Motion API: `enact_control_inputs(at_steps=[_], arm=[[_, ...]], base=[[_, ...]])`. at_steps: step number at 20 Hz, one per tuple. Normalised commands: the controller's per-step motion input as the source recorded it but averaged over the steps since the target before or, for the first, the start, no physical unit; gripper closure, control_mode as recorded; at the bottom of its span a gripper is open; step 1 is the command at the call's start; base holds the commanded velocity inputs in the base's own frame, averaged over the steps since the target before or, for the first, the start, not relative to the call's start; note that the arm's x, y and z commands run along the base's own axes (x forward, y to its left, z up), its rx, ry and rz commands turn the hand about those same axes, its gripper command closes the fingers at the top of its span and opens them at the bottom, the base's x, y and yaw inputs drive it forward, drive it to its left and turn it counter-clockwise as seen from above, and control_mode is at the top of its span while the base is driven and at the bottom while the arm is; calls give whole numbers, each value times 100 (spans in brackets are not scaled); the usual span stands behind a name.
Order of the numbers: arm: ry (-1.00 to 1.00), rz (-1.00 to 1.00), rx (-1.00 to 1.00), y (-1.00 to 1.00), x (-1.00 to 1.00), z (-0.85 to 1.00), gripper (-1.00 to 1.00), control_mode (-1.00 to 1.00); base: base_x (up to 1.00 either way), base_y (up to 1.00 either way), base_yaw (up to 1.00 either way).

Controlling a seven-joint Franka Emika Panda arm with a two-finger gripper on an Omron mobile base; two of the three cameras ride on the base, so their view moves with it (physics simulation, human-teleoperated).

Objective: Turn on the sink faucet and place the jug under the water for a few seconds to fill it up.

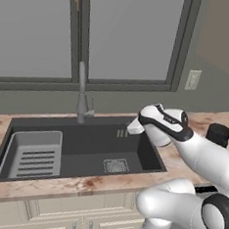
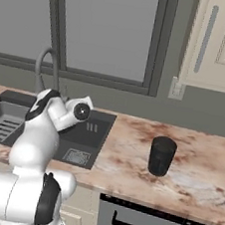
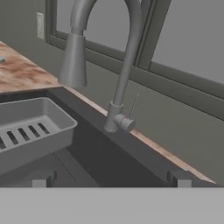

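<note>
The sink faucet (image 1: 81, 95) (image 3: 125, 65) is a tall grey gooseneck at the back rim of the sink (image 1: 94, 145) (image 2: 96, 132), with its slim side lever (image 3: 132, 108) standing upright by the base. No water shows at the spout. My gripper (image 3: 111, 179) is open and empty, hovering over the basin's right part and pointing at the faucet base from a short way off. The jug (image 1: 218, 134) (image 2: 161, 155), black and ribbed, stands upright on the counter right of the sink, behind my arm.
A lighter grey slotted rack (image 1: 34, 154) (image 3: 30, 127) fills the basin's left end. A square drain grate (image 1: 116, 165) lies in the floor. A window runs behind the faucet. Marbled counter (image 2: 128, 157) stretches between sink and jug, with an outlet (image 1: 192, 79) on the wall.
</note>
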Motion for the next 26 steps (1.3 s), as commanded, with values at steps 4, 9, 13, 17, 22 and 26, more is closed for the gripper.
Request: enact_control_inputs(at_steps=[4, 9, 13, 17, 22, 26], arm=[[0, 1, 0, 13, 23, 0, -100, -100], [-2, 3, 0, 15, 15, -2, -100, -100], [-4, 5, 0, 23, 29, 0, -100, -100], [-6, 5, 0, 28, 37, 0, -100, -100], [-8, 5, 0, 28, 32, -3, -100, -100], [-15, 6, 0, 18, 26, -22, -100, -100]], base=[[0, 0, 0], [0, 0, 0], [0, 0, 0], [0, 0, 0], [0, 0, 0], [0, 0, 0]])
